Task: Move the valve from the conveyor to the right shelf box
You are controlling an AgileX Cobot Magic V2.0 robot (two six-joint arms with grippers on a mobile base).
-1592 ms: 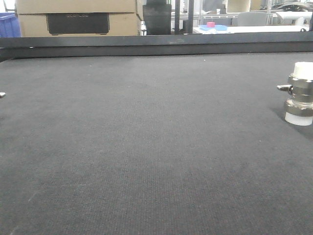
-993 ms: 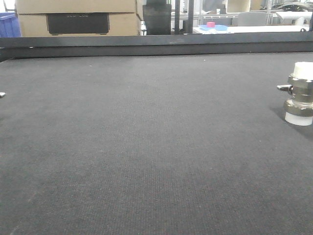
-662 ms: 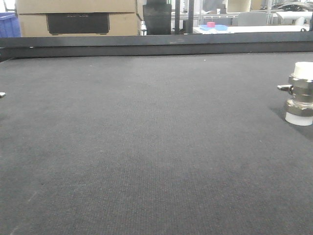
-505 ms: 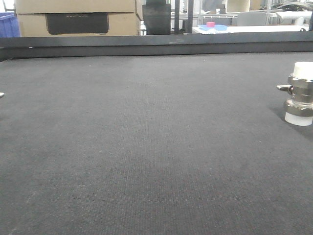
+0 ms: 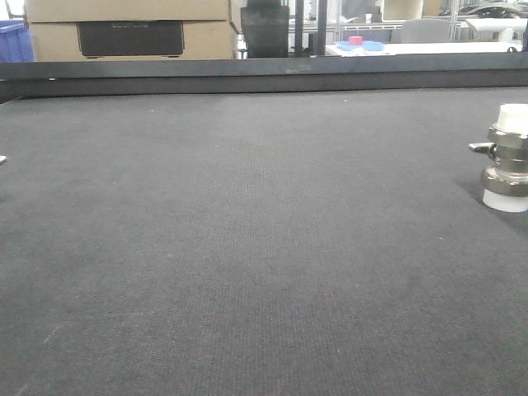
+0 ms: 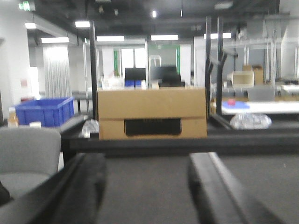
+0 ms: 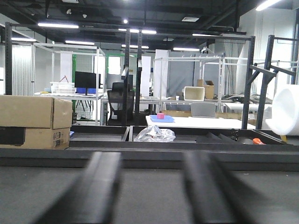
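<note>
Conveyor (image 5: 247,247): matt dark grey belt, fine woven weave, slightly rough. Rail (image 5: 264,76) at 12 o'clock: smooth matt black. Valve (image 5: 506,158) at 3 o'clock: shiny silver-grey metal body, matt white plastic caps. Box (image 5: 124,25) at 11 o'clock: dull brown cardboard.

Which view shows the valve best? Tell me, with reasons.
The exterior front-facing view: the valve stands upright on the conveyor at the frame's right edge, white caps and side lever clear. Neither wrist view shows it.

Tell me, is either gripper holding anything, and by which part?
Nothing. Left gripper and right gripper are open, empty; the silver-grey white-capped metal valve stands on the dark grey conveyor belt.
</note>
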